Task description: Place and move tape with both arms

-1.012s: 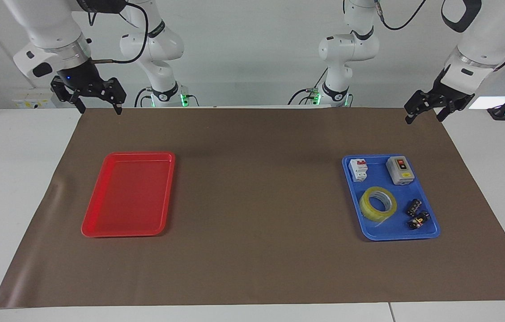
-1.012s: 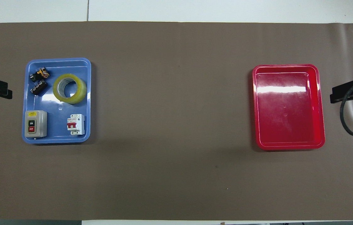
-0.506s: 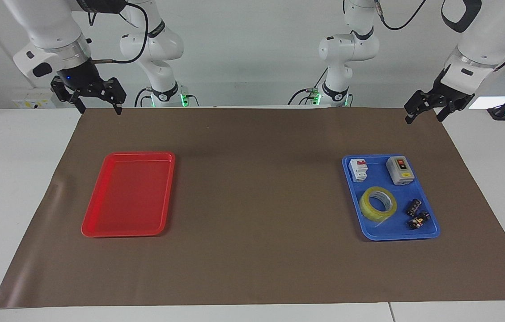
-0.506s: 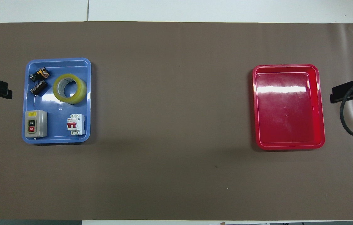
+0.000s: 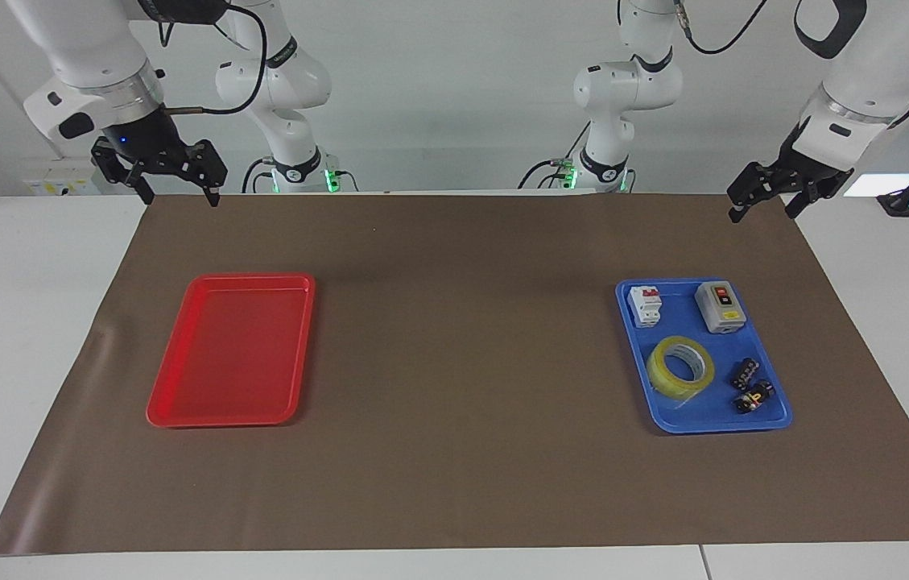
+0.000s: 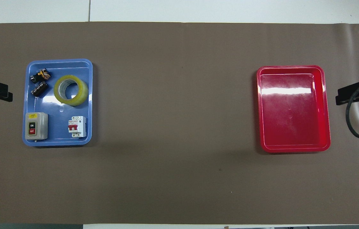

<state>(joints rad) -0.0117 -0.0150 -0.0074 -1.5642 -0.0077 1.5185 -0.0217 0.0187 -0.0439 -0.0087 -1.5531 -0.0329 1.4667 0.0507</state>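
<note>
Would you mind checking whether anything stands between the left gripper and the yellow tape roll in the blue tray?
Nothing visible does. The open left gripper hangs over the mat's edge; the translucent yellow tape roll lies uncovered in the blue plastic tray, with the grey switch box beside the straight path.

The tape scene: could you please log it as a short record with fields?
tape: the tape lies flat in the blue tray
tray neighbours: grey switch box, white breaker, two small black parts
blue tray place: toward the left arm's end of the table
red tray: the red tray holds nothing, toward the right arm's end
left tool: the left tool open, raised over the mat's edge, waiting
right tool: the right tool open, raised over the mat's edge, waiting
</note>
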